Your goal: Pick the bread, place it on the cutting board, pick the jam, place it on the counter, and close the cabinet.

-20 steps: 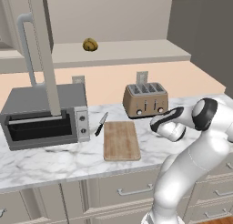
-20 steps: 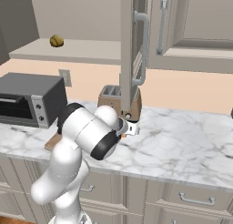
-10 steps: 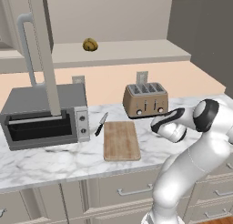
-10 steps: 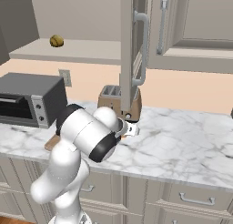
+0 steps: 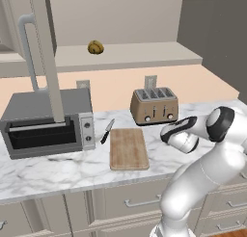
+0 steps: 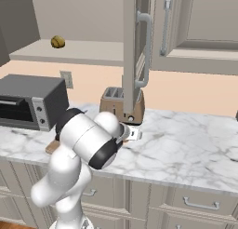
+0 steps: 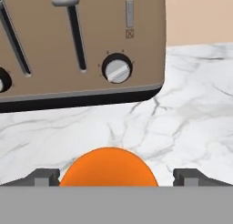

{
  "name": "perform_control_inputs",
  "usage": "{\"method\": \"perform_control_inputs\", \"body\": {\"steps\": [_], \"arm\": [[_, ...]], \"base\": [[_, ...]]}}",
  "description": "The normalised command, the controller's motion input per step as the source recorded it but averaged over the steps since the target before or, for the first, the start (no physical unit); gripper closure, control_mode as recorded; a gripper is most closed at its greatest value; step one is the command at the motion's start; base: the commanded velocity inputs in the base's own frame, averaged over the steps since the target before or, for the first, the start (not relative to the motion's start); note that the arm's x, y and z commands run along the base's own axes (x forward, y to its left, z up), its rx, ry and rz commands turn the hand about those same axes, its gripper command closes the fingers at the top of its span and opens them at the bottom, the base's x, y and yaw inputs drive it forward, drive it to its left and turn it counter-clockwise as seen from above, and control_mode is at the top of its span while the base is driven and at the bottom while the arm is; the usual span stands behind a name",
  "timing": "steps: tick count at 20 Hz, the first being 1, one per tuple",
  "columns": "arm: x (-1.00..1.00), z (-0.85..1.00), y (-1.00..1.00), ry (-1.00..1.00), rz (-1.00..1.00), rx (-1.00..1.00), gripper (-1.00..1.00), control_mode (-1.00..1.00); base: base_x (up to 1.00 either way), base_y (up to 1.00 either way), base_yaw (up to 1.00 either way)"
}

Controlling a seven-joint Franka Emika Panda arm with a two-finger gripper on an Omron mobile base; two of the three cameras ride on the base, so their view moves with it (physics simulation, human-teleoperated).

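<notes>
Grey-fronted toaster oven [image 5: 46,123] sits at the far left of the counter [image 5: 58,171], and beside it the cutting board [image 5: 128,148] lies bare, since the bread [image 5: 95,47] rests on the shelf of the open cabinet [image 5: 46,53]. Further right stands the toaster [image 5: 154,106], and in front of it the gripper [image 7: 116,176] holds the jam [image 7: 109,168] between its fingertips [image 7: 43,176], low over the marble, probably to set it down there.
</notes>
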Motion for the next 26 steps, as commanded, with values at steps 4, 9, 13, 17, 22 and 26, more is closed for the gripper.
{"method": "perform_control_inputs", "body": {"steps": [4,9,13,17,22,26], "arm": [[-0.04,0.25,0.0,0.0,0.0,0.0,-1.0,-1.0],[0.0,0.37,0.0,0.0,0.0,0.0,-1.0,-1.0],[-0.01,0.34,0.01,0.0,0.0,0.0,-1.0,-1.0],[-0.03,0.47,0.05,0.0,0.0,0.0,-1.0,-1.0],[-0.15,0.53,0.09,0.0,0.0,0.0,-1.0,-1.0],[-0.07,0.53,0.1,0.01,0.0,0.0,-1.0,-1.0]], "base": [[0.0,0.0,0.0],[0.0,0.0,0.0],[0.0,0.0,0.0],[0.0,0.0,0.0],[0.0,0.0,0.0],[0.0,0.0,0.0]]}}
